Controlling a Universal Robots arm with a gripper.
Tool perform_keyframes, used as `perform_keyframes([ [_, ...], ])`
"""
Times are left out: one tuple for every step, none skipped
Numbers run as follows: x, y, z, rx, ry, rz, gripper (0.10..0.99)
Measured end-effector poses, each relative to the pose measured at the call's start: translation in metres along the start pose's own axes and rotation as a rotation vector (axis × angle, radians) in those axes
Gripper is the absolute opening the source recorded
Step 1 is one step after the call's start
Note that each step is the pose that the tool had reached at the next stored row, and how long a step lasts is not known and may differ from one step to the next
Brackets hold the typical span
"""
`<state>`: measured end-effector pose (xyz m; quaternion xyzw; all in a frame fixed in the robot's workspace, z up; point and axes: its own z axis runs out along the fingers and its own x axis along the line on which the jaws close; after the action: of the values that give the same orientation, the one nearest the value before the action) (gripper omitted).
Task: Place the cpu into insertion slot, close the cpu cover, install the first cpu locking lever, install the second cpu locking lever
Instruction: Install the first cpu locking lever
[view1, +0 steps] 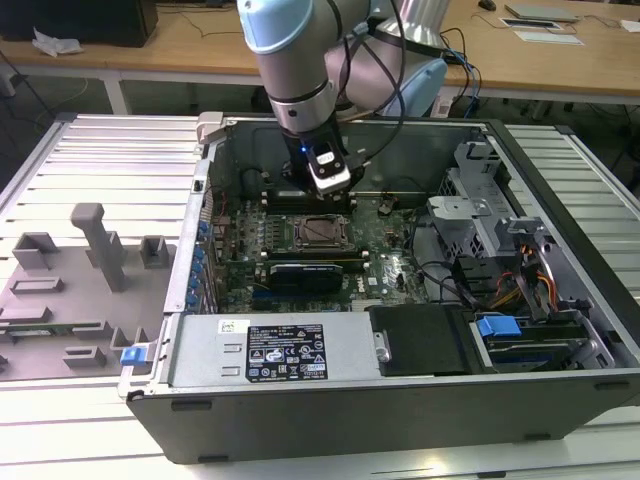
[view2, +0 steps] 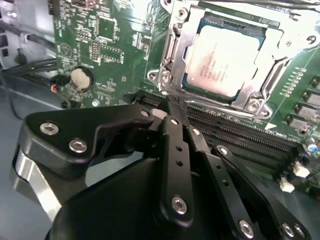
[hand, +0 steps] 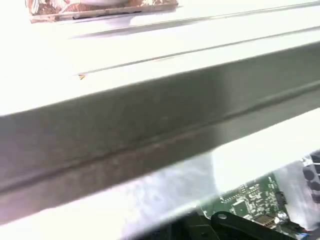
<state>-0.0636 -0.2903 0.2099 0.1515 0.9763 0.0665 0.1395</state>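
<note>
Cpu (view2: 223, 58) is sitting under the cover (view2: 172, 47), thin and fragile, so you're handling edges only; gripper (view2: 172, 107) is pinched together, holding nothing.

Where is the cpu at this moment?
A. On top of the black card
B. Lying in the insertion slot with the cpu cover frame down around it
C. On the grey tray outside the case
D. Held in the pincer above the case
B: in the second wrist view the cpu lies flat in the insertion slot, with the cpu cover framing it.
</note>
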Motion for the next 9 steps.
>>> perform_keyframes([
  [-0.0007,0.0005,-0.0027,0.0,0.0,0.0,0.106],
  [-0.0012,0.0008,-0.0045,0.0,0.0,0.0,0.106],
  [-0.0016,0.0011,-0.0062,0.0,0.0,0.0,0.106],
  [-0.0016,0.0011,-0.0061,0.0,-0.0001,0.0,0.106],
  [-0.0017,0.0012,-0.0062,0.0,-0.0002,0.0,0.106],
  [-0.0017,0.0012,-0.0065,0.0,0.0,0.0,0.106],
  [-0.0018,0.0012,-0.0064,0.001,0.0042,0.0,0.106],
  [-0.0021,0.0012,-0.0062,0.008,0.0235,0.002,0.106],
  [-0.0023,0.0013,-0.006,0.013,0.0402,0.004,0.106],
])
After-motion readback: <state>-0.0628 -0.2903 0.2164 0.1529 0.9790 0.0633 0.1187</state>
